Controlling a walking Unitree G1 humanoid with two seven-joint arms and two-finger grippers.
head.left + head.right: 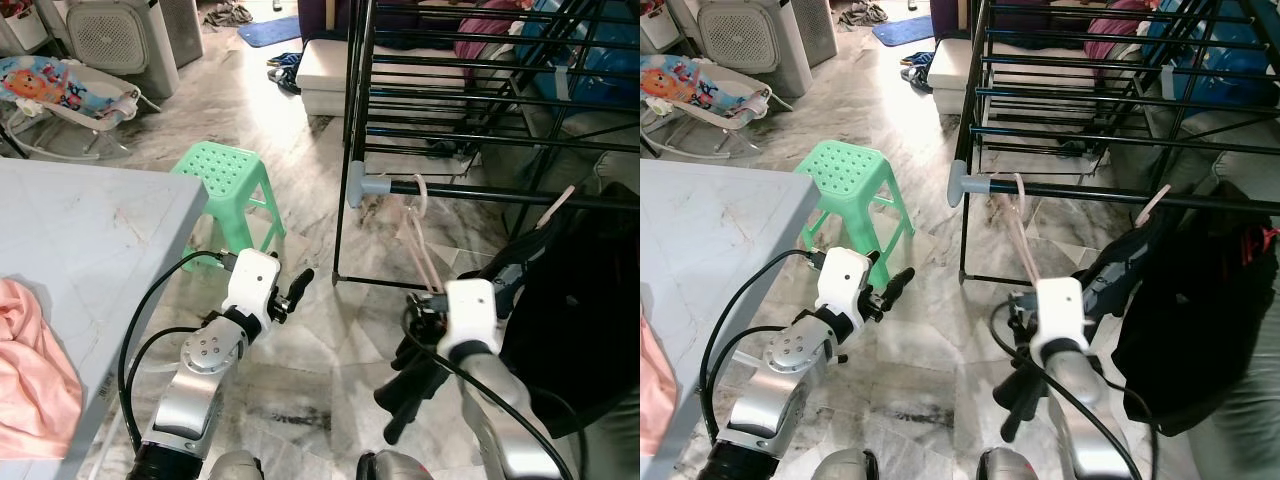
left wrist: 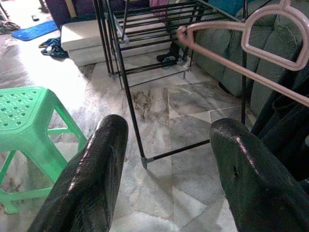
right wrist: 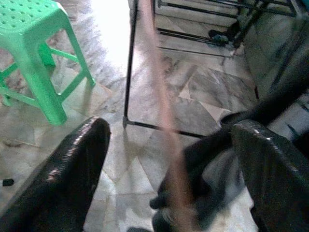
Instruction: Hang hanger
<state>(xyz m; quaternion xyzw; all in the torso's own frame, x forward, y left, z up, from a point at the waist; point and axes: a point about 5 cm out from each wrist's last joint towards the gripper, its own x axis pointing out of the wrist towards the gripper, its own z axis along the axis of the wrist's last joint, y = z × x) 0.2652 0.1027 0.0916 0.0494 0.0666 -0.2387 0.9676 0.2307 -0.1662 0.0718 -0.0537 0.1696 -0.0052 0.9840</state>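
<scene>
A pink hanger (image 1: 420, 235) hung by its hook from the end rail of a black drying rack (image 1: 470, 110), with nothing on it. Below that rail, the right end effector (image 3: 169, 159) stood open around the hanger's arm. The left end effector (image 2: 169, 179), also open, pointed toward the rack beside a green stool (image 1: 230, 190).

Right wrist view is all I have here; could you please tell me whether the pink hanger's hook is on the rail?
Observer: Yes, the pink hanger appears hooked over the black rail, near its grey end cap.
Operator: Thank you. Is anything else hanging on that rail?
Observer: A second pink hanger carrying a black garment, further to the robot's right.
Operator: And the left hand?
Observer: The left hand is open and holds nothing.
</scene>
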